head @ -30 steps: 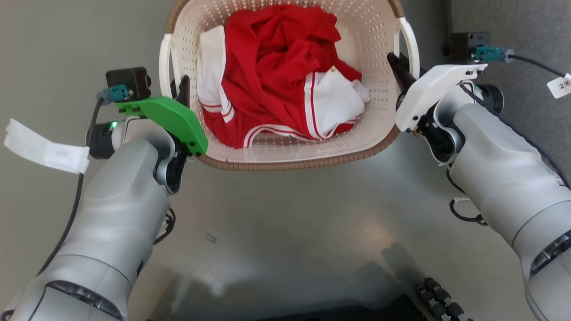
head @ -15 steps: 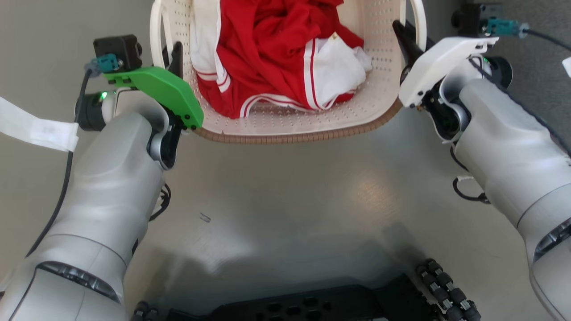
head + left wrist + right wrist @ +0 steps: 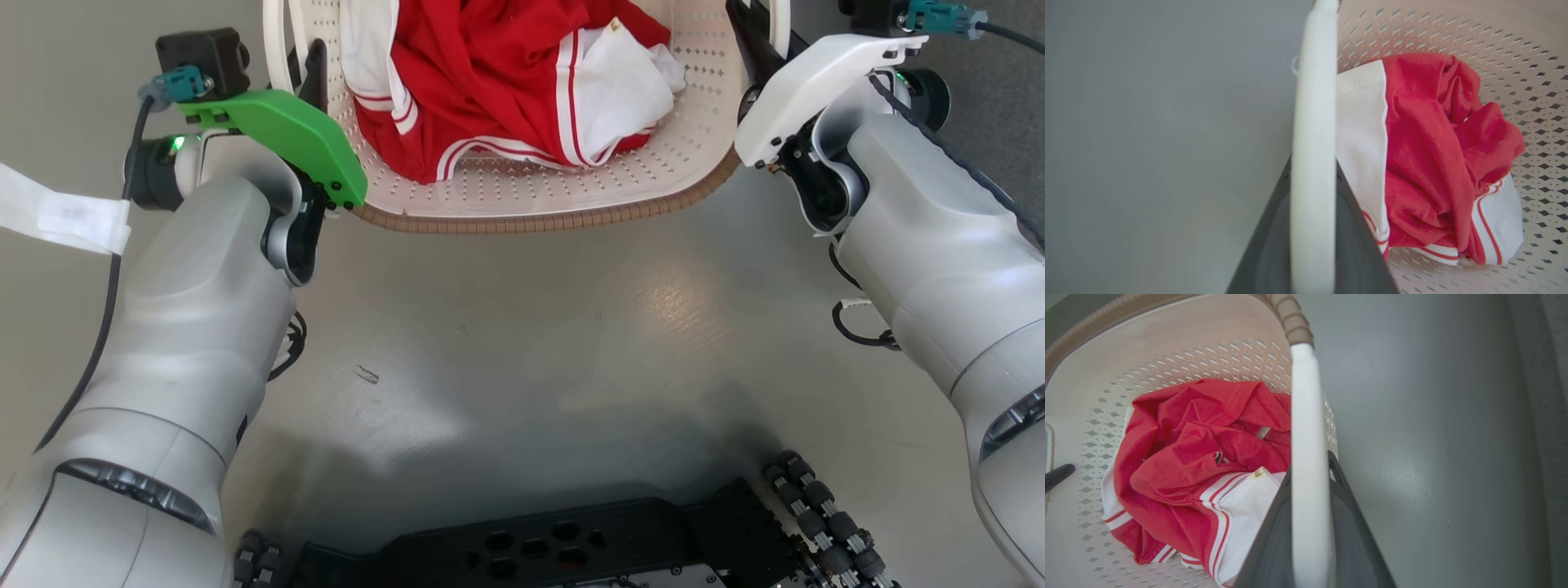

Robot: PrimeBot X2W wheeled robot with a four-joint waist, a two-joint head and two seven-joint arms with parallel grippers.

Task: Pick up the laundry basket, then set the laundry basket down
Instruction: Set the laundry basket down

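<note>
A: How are the arms set?
B: The left forearm (image 3: 188,302) and right forearm (image 3: 931,237) both reach forward, angled slightly inward.
A: And the wrists?
B: A green wrist cover (image 3: 286,139) sits behind the left gripper (image 3: 310,69), a white wrist cover (image 3: 808,73) behind the right gripper (image 3: 751,41).
A: The jaws?
B: In the wrist views, each pair of dark fingers (image 3: 1355,245) is closed around a side handle (image 3: 1312,102) of the laundry basket (image 3: 531,222), one finger on either side.

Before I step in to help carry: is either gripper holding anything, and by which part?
Both hold the laundry basket: the left gripper clamps its left side handle, the right gripper its right side handle.
</note>
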